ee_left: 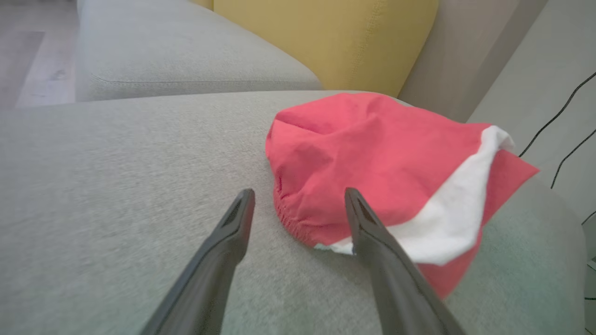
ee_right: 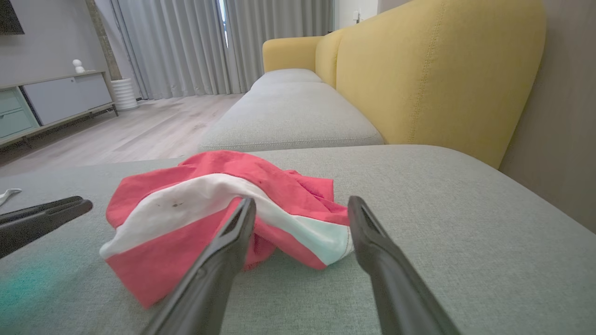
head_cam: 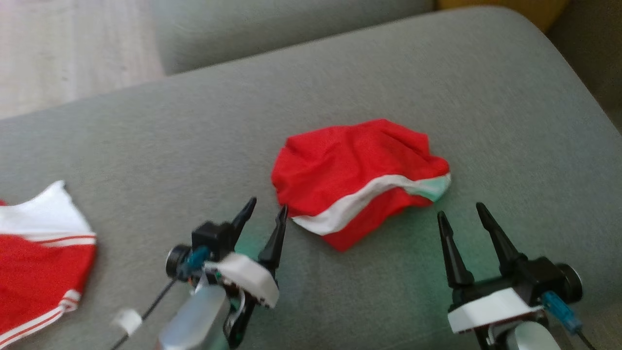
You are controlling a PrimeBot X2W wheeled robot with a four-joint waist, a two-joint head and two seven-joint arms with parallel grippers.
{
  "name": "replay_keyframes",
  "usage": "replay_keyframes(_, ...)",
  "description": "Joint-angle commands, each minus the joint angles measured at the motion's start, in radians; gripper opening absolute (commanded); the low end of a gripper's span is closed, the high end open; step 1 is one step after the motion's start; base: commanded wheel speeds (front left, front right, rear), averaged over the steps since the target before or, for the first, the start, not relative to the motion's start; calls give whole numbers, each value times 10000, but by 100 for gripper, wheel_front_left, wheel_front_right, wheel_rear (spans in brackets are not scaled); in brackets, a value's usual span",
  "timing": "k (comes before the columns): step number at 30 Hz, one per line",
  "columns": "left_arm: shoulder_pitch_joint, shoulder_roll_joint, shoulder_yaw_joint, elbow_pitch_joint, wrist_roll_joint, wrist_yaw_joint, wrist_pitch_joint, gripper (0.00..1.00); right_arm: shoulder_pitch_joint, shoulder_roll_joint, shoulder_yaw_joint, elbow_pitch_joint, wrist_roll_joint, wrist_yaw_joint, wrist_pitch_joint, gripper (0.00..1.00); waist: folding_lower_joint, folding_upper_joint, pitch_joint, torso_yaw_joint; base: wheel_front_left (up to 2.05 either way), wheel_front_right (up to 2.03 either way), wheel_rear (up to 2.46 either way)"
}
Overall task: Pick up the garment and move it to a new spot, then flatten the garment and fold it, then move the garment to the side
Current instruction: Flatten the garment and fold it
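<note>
Seen from the head, the crumpled red garment (head_cam: 354, 175) with its white band lies mid-way across the grey cushion (head_cam: 388, 73). The left gripper (head_cam: 267, 206) is just off its near-left edge and the right gripper (head_cam: 460, 210) near its pale corner, both with jaws apart and empty, and another red-and-white cloth (head_cam: 39, 253) lies well apart at the left. In the left wrist view the spread fingers (ee_left: 233, 232) reach toward the garment's gathered edge, though I cannot tell whether they touch it. In the right wrist view the parted fingers (ee_right: 372, 251) point at its white end, below the yellow sofa back (ee_right: 442, 70).
</note>
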Motion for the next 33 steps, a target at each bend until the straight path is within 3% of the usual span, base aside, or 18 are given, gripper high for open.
replay_keyframes(1,-725,1,51,109,-316,-83,-97,100,-507,-55,349,-391,101,75,-109,100,-2,0,531,-528,0,0,0)
replay_keyframes(10,-2229,1,-1563,2177,-1310,-62,71,100,-846,-55,657,-595,237,75,-109,100,-2,0,1079,-1078,0,0,0)
replay_keyframes(11,-2338,1,-1735,2311,-1278,5,49,40,-848,-55,658,-599,235,75,-109,100,-2,0,1095,-1093,0,0,0)
replay_keyframes(12,-2417,1,-1878,2394,-1268,28,18,0,-848,-54,653,-607,227,75,-109,100,-2,0,1105,-1099,0,0,0)
replay_keyframes(16,-2571,1,-2027,2454,-1199,398,-71,0,-788,-54,561,-662,290,75,-109,100,-2,0,1044,-993,0,0,0)
replay_keyframes(18,-2587,9,-1621,1703,-812,1046,-90,0,-683,-54,447,-743,509,75,-109,100,-2,0,907,-704,0,0,0)
replay_keyframes(30,-722,1056,152,-2458,1403,2947,-96,0,-320,-54,354,-822,829,75,-109,100,-2,0,202,761,0,0,0)
replay_keyframes(33,-183,1017,-15,-3062,1548,2970,-96,0,-275,-54,354,-791,854,75,-109,100,-2,0,173,920,0,0,0)
